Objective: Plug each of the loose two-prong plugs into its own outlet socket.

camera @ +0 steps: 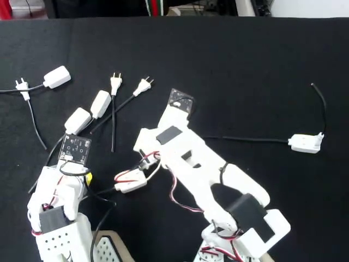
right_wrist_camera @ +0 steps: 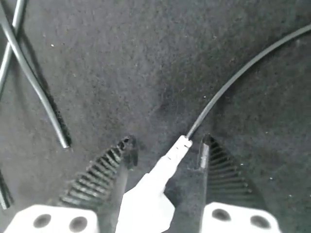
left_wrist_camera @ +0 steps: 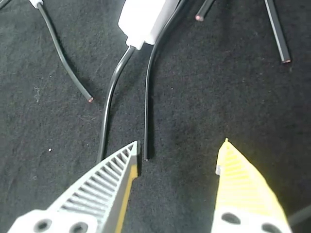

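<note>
The black tablecloth (camera: 245,60) looks matt and slightly fuzzy, the outlet socket (left_wrist_camera: 144,18) is smooth white plastic, and its black cable (left_wrist_camera: 109,107) has a faint sheen.

a black cloth (camera: 245,60) covers the table from edge to edge. it is matte and slightly fuzzy, and the wrist views show pale lint flecked across it. light falls evenly on the cloth and leaves only soft shadows. beyond its far edge runs a narrow strip of room: a reddish object (camera: 22,8) past the far left corner, dark clutter with red strands (camera: 155,6) near the middle, and a pale surface (camera: 308,7) past the far right corner.
</note>
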You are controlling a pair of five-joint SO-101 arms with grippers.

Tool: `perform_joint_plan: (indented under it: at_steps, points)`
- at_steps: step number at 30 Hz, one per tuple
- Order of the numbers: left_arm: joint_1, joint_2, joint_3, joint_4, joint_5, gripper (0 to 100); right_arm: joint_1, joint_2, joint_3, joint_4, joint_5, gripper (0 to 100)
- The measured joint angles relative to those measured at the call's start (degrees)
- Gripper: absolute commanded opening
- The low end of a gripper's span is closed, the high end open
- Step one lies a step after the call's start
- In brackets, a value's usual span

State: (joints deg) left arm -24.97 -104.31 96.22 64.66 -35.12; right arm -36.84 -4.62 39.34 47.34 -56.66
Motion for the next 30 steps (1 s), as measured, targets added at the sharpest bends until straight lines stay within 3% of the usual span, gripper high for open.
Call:
perform_joint_plan:
  at_steps: [3,12,21,27,30]
  points:
    - [0.00,0.00,0.00,0.00,0.00,26,0.00,0.00,0.00,0.00,1.05,2.3]
    - [0.00,0.00,0.00,0.00,0.00,26,0.53,0.00,1.49,0.09,7.12,1.1]
    - [0.00,0.00,0.00,0.00,0.00,26,3.52,0.00,-0.44,6.59,13.89,1.5]
    - [0.00,0.00,0.00,0.00,0.00,26,3.96,0.00,-5.45,11.96,14.59,16.2]
    - [0.88,0.00,0.00,0.00,0.00,26,2.73,0.26,-6.68,11.25,10.81,20.1]
